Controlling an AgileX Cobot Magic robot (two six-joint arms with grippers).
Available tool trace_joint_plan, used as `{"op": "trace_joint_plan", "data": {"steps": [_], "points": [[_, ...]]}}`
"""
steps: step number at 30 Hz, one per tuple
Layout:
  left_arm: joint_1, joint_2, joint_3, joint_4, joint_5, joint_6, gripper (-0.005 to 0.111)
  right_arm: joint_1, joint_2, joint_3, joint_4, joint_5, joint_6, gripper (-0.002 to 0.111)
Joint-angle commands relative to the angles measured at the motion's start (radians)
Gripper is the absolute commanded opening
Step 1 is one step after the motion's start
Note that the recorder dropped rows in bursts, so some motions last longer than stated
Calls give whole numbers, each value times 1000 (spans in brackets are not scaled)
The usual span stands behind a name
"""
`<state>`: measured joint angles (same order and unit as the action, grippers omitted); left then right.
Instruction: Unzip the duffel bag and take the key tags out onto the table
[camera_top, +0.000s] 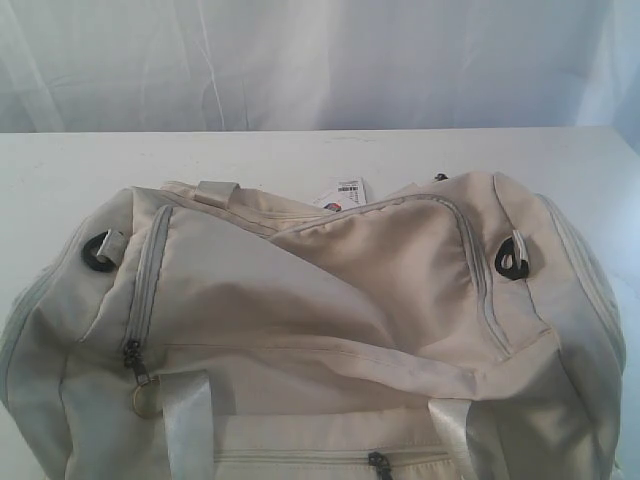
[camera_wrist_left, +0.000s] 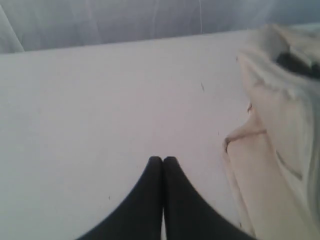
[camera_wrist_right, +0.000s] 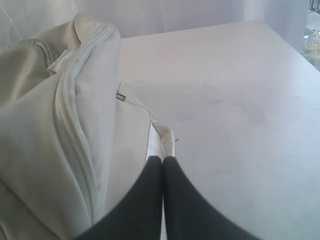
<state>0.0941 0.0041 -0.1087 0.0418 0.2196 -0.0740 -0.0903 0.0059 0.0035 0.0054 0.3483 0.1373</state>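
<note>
One wide white worktop (camera_top: 60, 160) carries the bag (camera_top: 300, 300); its top zip (camera_top: 150, 262) looks shut, though the view is dim. Left tool (camera_wrist_left: 163, 159) is closed, empty, beside the bag. Right tool (camera_wrist_right: 163, 158) is closed, empty, at the bag's other end.

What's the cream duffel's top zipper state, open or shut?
Shut where visible: the grey top zipper of the cream-beige fabric duffel bag lies closed down both flap sides, dark pull at one end, no lining showing.
</note>
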Motion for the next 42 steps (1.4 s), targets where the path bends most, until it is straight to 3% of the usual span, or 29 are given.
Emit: {"op": "trace_joint_plan", "data": {"steps": [1, 11, 42], "points": [[3, -4, -128, -11, -10, -8, 0, 2, -6, -3, 1, -7, 25, 0], [3, -4, -299, -11, -18, -8, 0, 2, -6, -3, 1, -7, 25, 0], [3, -4, -301, -11, -26, -8, 0, 2, -6, -3, 1, -7, 25, 0]]}}
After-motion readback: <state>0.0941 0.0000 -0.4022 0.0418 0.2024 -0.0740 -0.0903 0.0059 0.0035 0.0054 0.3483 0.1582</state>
